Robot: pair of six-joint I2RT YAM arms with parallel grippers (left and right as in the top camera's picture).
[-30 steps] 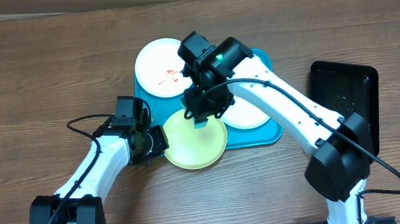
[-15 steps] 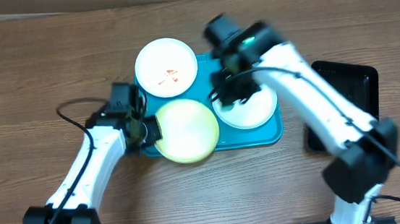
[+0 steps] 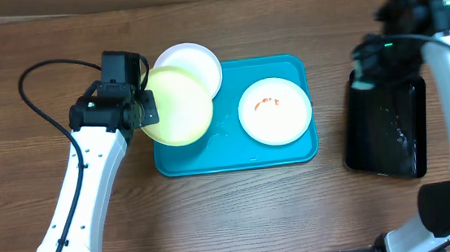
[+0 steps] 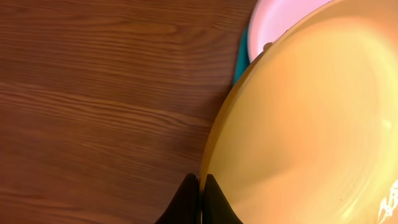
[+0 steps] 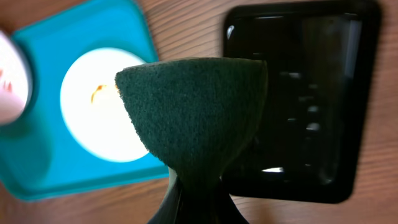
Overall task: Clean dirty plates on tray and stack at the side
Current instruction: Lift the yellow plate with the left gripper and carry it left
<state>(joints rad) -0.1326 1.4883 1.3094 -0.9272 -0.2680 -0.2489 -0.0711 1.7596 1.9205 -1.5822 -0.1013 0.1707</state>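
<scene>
Now the yellow plate [image 3: 176,107] is pinched by its rim in the left gripper [image 4: 200,186]. A green sponge [image 5: 193,112] is squeezed in the right gripper [image 5: 193,190], near the black tray [image 5: 311,93].

Likely a robotics lab: 2 cabled white arms [image 3: 83,179] at a wood-grain table [image 3: 38,44].

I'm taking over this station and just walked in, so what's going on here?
Plate cleaning is under way. The left pincer is shut on the rim of the yellow-green plate, which sits over the turquoise tray's left edge and partly covers a white plate at the tray's back-left corner. The right pincer grips a dark green sponge over the black tray at the right. A second white plate with orange smears lies on the turquoise tray, not yet wiped.
</scene>
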